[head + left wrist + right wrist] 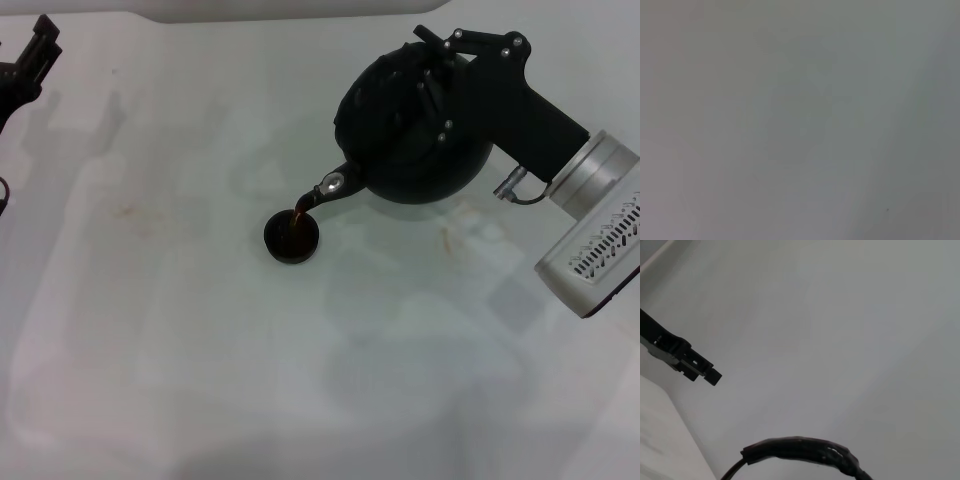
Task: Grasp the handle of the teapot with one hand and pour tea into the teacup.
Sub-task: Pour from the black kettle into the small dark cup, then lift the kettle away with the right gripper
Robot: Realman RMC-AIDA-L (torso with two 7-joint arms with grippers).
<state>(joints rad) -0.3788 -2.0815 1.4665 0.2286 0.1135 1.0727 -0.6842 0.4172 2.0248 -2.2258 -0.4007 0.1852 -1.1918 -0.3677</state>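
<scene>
On white table [150,330]: one teapot [400,150] tilted, right gripper [440,85] fingers pinching handle [805,450], pouring into one teacup [292,237].

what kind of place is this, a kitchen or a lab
Probably a lab test bench, not a kitchen: a bare white table holds only a teacup, while the right gripper tips a teapot over it; the left gripper idles.

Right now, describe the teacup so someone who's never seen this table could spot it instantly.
On the white table, find the big black teapot that the right gripper holds tilted. Just below its spout sits the teacup: a tiny, round, dark, handleless cup with brown tea streaming in.
</scene>
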